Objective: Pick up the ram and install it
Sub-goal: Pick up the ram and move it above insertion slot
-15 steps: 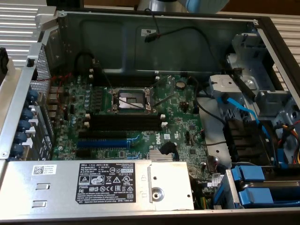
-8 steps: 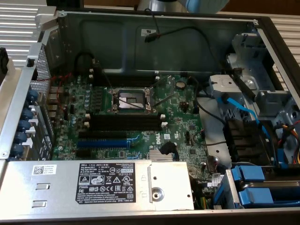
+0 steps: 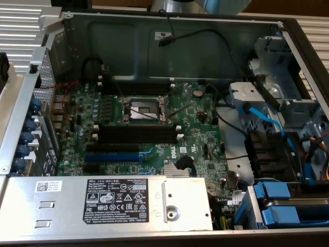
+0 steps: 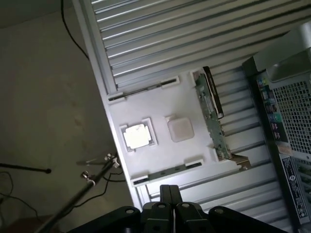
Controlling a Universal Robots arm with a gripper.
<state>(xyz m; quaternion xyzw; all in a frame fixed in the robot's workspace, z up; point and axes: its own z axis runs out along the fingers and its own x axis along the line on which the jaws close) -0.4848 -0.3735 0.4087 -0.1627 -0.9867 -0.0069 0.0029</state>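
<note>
Since the gripper (image 4: 169,190) has its fingers pressed together with nothing between them, we judge that no part of the task is complete. Both the pick-up and the seating are outstanding.

The ram (image 4: 212,124) sits along one edge of the white fixture plate (image 4: 160,99), which rests on the slotted aluminium table (image 4: 194,34) just beside the computer case (image 4: 291,126). The gripper hangs above the plate, well apart from the ram and touching nothing. On the same plate we note a processor chip (image 4: 136,136) in a square recess and a pale square pad (image 4: 180,128) next to it.

In the exterior view, the long black memory slots (image 3: 139,133) on the motherboard (image 3: 200,128) stand empty, just beside the processor socket (image 3: 141,109). The blue slot (image 3: 110,157) lies nearer the power supply cover (image 3: 82,200).

Limits of observation:
- We cannot tell whether the ram stands on its edge in a groove or leans against the plate's rim; a dark strip runs alongside one end of it.
- The position of the slots' end clips, latched or released, is too fine to determine.
- The arm (image 3: 221,5) is cut off at the frame edge in the exterior view.
</note>
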